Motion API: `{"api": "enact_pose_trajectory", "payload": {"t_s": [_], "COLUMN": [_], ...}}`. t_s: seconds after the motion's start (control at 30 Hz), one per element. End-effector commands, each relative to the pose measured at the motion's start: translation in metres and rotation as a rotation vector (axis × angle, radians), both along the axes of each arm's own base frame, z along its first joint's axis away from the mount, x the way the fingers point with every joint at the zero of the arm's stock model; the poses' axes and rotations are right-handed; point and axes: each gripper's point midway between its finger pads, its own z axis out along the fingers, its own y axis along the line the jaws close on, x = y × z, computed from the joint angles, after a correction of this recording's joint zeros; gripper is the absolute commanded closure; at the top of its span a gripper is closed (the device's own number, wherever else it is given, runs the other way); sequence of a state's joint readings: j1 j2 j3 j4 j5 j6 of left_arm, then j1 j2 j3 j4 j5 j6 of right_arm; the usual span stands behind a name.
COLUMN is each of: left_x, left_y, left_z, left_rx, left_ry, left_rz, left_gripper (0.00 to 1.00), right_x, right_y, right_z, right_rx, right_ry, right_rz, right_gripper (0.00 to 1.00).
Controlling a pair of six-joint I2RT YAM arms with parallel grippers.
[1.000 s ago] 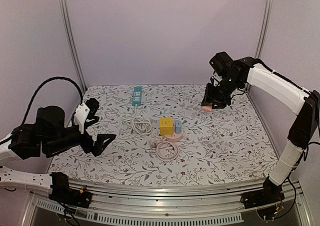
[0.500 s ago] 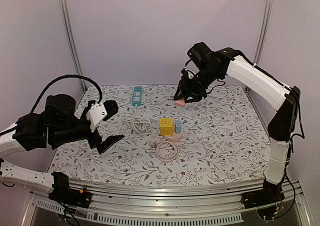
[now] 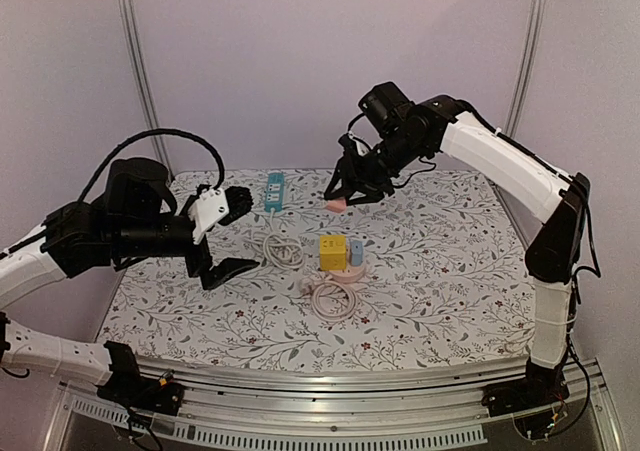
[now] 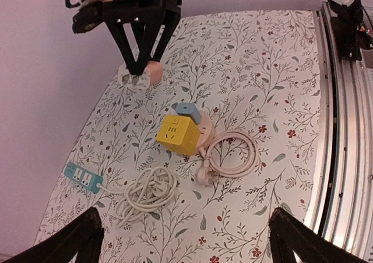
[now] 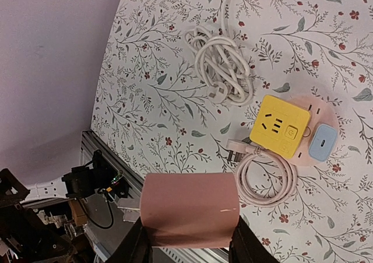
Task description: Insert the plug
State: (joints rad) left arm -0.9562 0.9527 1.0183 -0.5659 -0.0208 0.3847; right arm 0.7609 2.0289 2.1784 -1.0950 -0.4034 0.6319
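Your pink plug [image 3: 337, 206] hangs above the far middle of the table [image 3: 450, 271], pinched in the right gripper [image 3: 345, 196], with the yellow cube socket [image 3: 333, 251] below it toward the arm bases and the teal power strip [image 3: 274, 189] off to its left, nearer the left gripper [image 3: 240, 233], which is spread wide and empty

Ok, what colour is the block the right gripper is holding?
Pink; the block in the right gripper shows best in the right wrist view.

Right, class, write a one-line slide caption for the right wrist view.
Right gripper holds a pink block above the floral table; yellow cube socket and coiled white cable lie below.
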Motion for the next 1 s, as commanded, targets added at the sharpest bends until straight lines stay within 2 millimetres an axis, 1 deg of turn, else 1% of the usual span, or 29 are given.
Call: {"api": "enact_pose_trajectory", "payload": {"t_s": [0.0, 0.13, 0.23, 0.33, 0.4, 0.53, 0.63, 0.73, 0.97], "left_x": [-0.003, 0.004, 0.013, 0.025, 0.034, 0.051, 0.063, 0.072, 0.086], "left_y": [-0.015, -0.026, -0.036, -0.046, -0.053, -0.067, -0.075, -0.083, -0.095], "left_z": [0.005, 0.003, 0.008, 0.009, 0.007, 0.003, -0.002, -0.006, -0.007], "left_rx": [-0.006, 0.002, -0.004, 0.002, 0.011, 0.016, 0.030, 0.038, 0.018], "left_ry": [0.012, 0.000, -0.025, -0.044, -0.051, -0.062, -0.065, -0.068, -0.085], "left_rz": [-0.116, -0.146, -0.153, -0.154, -0.156, -0.158, -0.151, -0.148, -0.127], "left_gripper": [0.01, 0.01, 0.01, 0.01, 0.02, 0.05, 0.11, 0.14, 0.25], "right_x": [-0.003, -0.008, -0.017, -0.025, -0.030, -0.036, -0.037, -0.039, -0.044], "right_y": [0.007, 0.008, 0.013, 0.015, 0.015, 0.015, 0.015, 0.014, 0.015], "right_z": [0.005, 0.008, 0.010, 0.009, 0.006, 0.010, 0.016, 0.017, 0.021], "right_rx": [0.012, 0.027, 0.041, 0.037, 0.033, 0.045, 0.059, 0.063, 0.082], "right_ry": [-0.027, -0.025, -0.024, -0.024, -0.018, -0.019, -0.022, -0.018, -0.008], "right_rz": [0.032, 0.048, 0.083, 0.106, 0.112, 0.120, 0.115, 0.114, 0.132], "right_gripper": [0.88, 0.88, 0.88, 0.88, 0.88, 0.88, 0.88, 0.87, 0.87]}}
